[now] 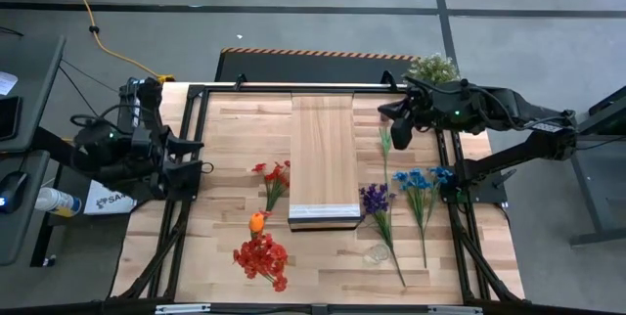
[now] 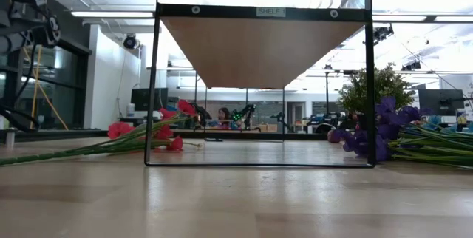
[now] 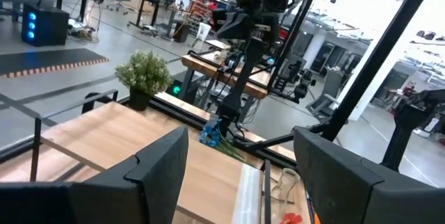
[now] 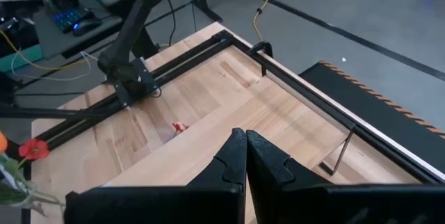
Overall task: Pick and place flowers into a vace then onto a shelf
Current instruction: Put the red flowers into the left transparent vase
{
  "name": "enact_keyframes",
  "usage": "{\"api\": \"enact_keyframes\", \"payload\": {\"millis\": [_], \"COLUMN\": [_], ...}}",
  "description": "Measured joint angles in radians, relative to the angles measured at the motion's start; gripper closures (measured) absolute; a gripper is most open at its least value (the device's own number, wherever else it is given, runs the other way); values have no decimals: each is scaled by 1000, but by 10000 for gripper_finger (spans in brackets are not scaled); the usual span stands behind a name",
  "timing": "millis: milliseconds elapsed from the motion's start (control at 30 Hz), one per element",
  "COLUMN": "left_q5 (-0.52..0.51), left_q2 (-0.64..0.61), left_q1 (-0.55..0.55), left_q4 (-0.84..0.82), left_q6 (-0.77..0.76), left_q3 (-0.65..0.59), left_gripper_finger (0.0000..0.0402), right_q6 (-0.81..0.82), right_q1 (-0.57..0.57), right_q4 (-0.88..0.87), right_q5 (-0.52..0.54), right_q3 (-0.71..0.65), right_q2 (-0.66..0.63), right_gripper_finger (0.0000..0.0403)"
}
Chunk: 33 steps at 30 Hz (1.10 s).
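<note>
So the shelf [image 1: 323,158] sits mid-desk [image 1: 235,266]. Flowers [image 1: 262,256] lie on the desk at its 8 o'clock, more at 4. Potted plant [image 1: 431,67] is up at 2 o'clock.

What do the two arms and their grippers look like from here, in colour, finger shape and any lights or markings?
Both arms are black, built of chunky jointed links. The left arm and right arm each carry a small green light near the wrist. The left gripper has broad, flat, angular black fingers. The right gripper has black fingers with notched, stepped inner edges. No lettering is readable on them.
</note>
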Motion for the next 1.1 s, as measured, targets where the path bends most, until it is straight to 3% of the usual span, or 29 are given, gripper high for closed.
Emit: {"api": "enact_keyframes", "payload": {"millis": [267, 500, 600, 667, 800, 933, 1100], "left_q5": [23, 246, 393, 532, 685, 927, 1153], "left_q2": [0, 11, 2, 0, 33, 38, 99], "left_q1": [1, 121, 230, 318, 506, 683, 890], "left_q4": [-417, -723, -810, -824, -833, -882, -1052], "left_q6": [-470, -824, -910, -920, -927, -945, -1066], "left_q3": [0, 0, 0, 0, 0, 1, -4], "left_gripper_finger": [108, 108, 108, 108, 108, 108, 108], "right_q6": [-1, -26, -26, -26, -26, -26, -26], "right_q1": [-1, -22, -31, -36, -36, -36, -36], "right_q4": [32, 112, 141, 154, 155, 155, 153], "right_q5": [42, 63, 51, 37, 21, 20, 20], "right_q3": [0, 0, 0, 0, 0, 0, 0], "right_q2": [0, 0, 0, 0, 0, 0, 0], "right_gripper_finger": [402, 402, 402, 402, 402, 402, 402]}}
